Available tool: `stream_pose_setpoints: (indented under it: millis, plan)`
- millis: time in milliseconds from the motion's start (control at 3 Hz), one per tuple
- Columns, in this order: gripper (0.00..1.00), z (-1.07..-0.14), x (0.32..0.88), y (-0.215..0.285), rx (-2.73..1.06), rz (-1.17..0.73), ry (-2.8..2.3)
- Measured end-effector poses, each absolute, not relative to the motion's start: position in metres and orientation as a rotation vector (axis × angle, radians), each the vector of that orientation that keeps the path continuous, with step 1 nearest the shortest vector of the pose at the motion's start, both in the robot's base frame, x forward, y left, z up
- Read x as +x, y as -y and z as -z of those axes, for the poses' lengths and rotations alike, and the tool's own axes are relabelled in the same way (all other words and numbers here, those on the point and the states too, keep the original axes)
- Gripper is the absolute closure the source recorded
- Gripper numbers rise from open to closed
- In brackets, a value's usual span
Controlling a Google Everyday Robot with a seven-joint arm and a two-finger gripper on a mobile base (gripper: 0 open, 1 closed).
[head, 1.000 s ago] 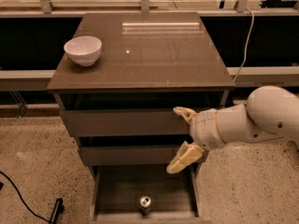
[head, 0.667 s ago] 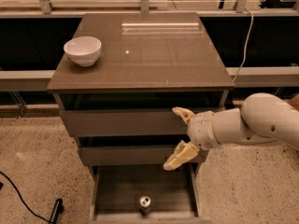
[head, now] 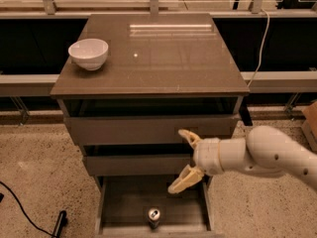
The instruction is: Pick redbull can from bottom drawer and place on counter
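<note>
The redbull can stands upright near the front middle of the open bottom drawer, its silver top showing. My gripper is open, its two tan fingers spread wide. It hangs in front of the middle drawer, above the can and a little to its right, not touching it. The white arm reaches in from the right. The counter is the glossy grey-brown top of the cabinet.
A white bowl sits on the counter's left side. The top drawer and middle drawer are partly pulled out. A black cable and a dark object lie on the speckled floor at the left. A cardboard box edge is at the right.
My gripper and arm have moved slightly left and down, toward the bottom drawer. The can and bowl have not moved.
</note>
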State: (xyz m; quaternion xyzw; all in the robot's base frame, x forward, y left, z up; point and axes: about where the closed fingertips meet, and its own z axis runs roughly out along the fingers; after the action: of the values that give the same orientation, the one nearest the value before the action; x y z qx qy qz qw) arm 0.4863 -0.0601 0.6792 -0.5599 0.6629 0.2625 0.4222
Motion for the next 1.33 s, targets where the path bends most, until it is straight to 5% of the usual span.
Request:
stream_pose_setpoints:
  millis: [1333]
  plan:
    - [0.0,-0.509,0.503,0.051,-1.306,-0.739,-1.545]
